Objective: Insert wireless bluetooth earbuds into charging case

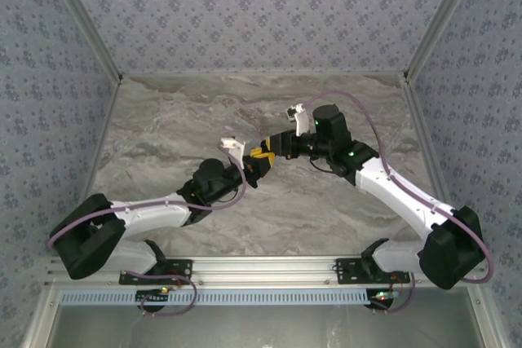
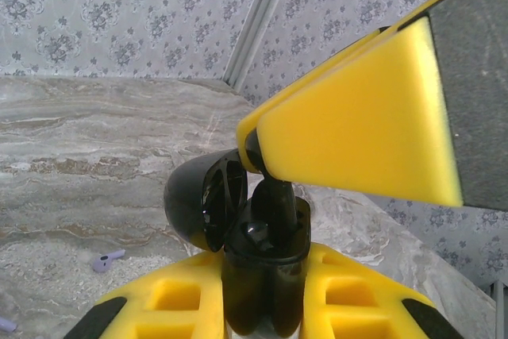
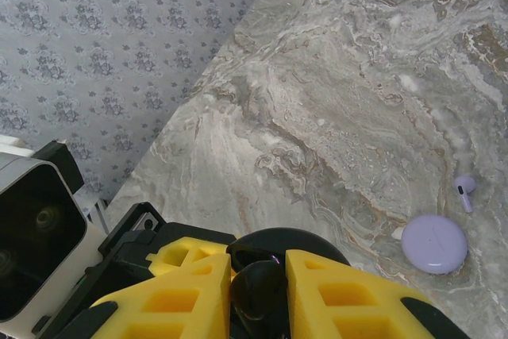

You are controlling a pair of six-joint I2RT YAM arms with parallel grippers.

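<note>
My left gripper [image 2: 266, 269] is shut on the black charging case [image 2: 262, 295] and holds it upright above the table. The case's round lid [image 2: 194, 200] is swung open to the left. My right gripper [image 3: 258, 279] is shut on a black earbud [image 3: 260, 291]. Its yellow fingers [image 2: 357, 125] reach in from the upper right and hold that earbud [image 2: 278, 200] with its lower end inside the case's mouth. Beside it a glossy black piece [image 2: 258, 234] sits in the case. From above, both grippers [image 1: 263, 157] meet at mid-table.
A pale lavender disc [image 3: 433, 244] lies on the marble table, with a small lavender earbud [image 3: 464, 190] beside it. That lavender earbud [image 2: 107, 260] also shows left of the case. Patterned walls close in the table on three sides.
</note>
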